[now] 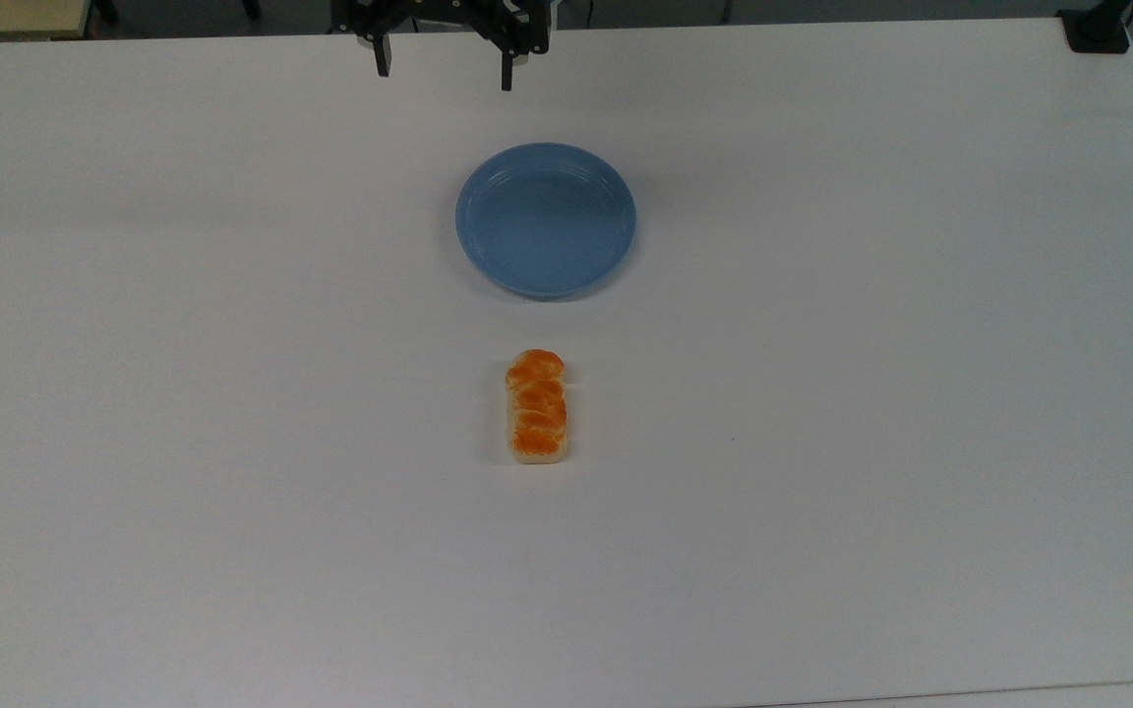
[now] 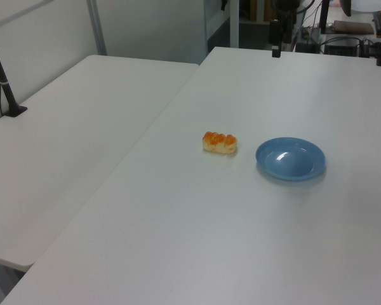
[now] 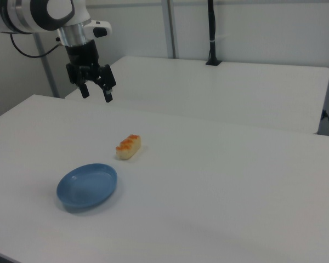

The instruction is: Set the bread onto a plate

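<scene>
Top view: our gripper (image 1: 441, 71) hangs spread, empty, upper centre; bread (image 1: 537, 405) lies below plate (image 1: 546, 219). Approach begins; next, descend onto bread.

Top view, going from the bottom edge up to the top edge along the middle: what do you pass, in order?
bread → plate → gripper, open and hanging over the table's far edge.

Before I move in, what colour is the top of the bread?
Glossy orange-brown on top of the bread, with pale cream sides; the top view shows it best.
</scene>
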Action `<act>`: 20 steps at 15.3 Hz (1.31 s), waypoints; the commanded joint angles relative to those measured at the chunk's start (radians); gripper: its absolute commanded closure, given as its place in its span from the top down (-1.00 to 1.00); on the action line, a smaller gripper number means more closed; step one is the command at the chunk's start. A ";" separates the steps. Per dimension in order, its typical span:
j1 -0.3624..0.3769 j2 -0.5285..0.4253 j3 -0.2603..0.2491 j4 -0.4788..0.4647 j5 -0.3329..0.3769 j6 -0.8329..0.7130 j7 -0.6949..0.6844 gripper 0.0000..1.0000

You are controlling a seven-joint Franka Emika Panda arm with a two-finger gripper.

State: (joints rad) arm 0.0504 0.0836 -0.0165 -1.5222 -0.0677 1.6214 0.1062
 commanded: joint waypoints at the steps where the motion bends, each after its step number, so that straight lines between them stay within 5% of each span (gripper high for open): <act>1: 0.005 0.013 -0.005 -0.026 0.000 0.077 -0.022 1.00; 6: 0.014 0.067 -0.003 -0.024 0.008 0.152 -0.019 1.00; 20: 0.048 0.447 0.009 0.059 -0.003 0.532 0.010 1.00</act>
State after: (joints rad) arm 0.0934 0.4703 0.0000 -1.4953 -0.0674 2.0801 0.1054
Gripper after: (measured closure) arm 0.000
